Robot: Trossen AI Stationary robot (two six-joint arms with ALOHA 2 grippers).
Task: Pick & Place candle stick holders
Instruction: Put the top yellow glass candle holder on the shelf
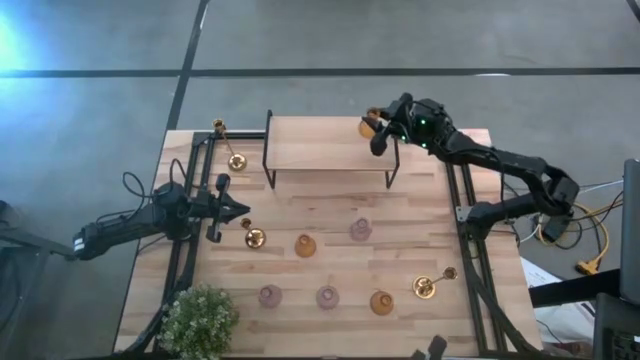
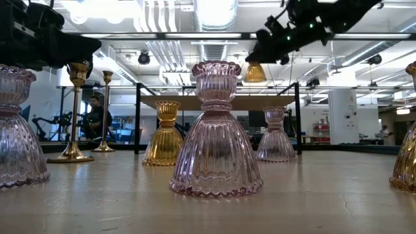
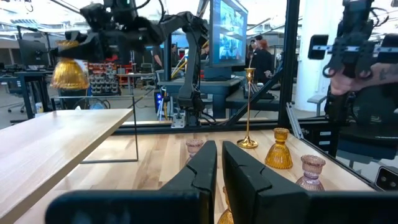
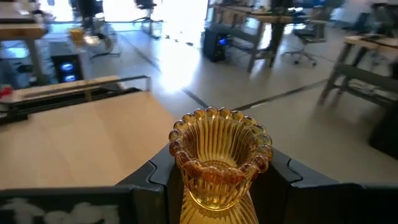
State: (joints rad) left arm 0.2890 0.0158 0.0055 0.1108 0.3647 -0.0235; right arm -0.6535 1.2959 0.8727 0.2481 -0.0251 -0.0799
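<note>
Clamping an amber holder by its narrow neck, right tool hangs over the raised shelf. Ribbed glass: stiff, slick, breakable, so neck grip suits. Left tool, fingers together, waits w/ gold holder just beside.

Leafy plant, raised wooden shelf

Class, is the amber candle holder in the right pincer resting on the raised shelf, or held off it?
Held off it: the right pincer grips the amber candle holder, which hangs above the shelf.
</note>
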